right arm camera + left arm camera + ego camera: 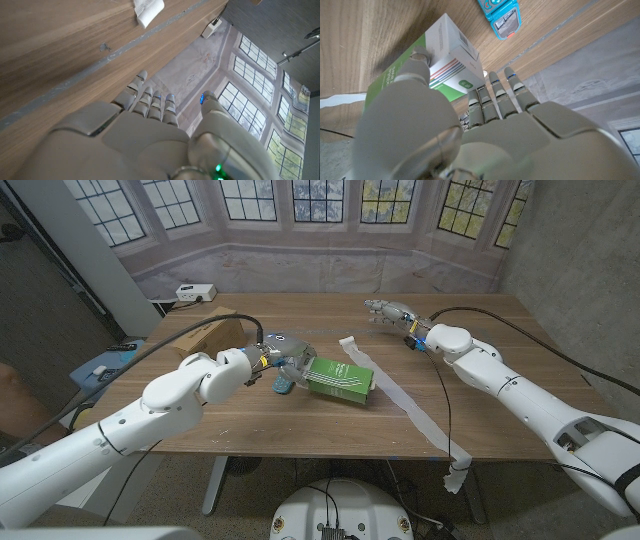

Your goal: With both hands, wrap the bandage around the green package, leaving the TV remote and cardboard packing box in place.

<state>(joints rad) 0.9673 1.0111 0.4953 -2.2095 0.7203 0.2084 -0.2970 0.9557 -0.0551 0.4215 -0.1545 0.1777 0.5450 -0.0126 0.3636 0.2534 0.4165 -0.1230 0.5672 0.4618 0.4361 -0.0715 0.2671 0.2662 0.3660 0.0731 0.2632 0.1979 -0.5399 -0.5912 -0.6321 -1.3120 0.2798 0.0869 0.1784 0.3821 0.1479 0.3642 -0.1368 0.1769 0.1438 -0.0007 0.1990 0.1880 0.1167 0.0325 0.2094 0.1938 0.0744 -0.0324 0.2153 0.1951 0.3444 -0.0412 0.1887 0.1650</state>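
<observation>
Head view: the green package (pixel 341 377) lies on its side near the middle of the table (pixel 500 390), with the left hand (pixel 281 352) at its left end and the blue remote (pixel 282 383) just beside that end. A cardboard box (pixel 210 332) sits further left. The white bandage (pixel 400 395) runs from just behind the package to the table's near edge and hangs over. The right hand (pixel 392 311) hovers behind the package, a little to its right, fingers loosely spread, holding nothing.

Left wrist view: a fingertip (pixel 421 56) presses on the package (pixel 447 55); a full grip cannot be told. The remote (pixel 501 16) lies just past the package.

Right wrist view: spread fingers (pixel 150 102) hover short of the table's far edge, with the bandage end (pixel 148 10) apart.
</observation>
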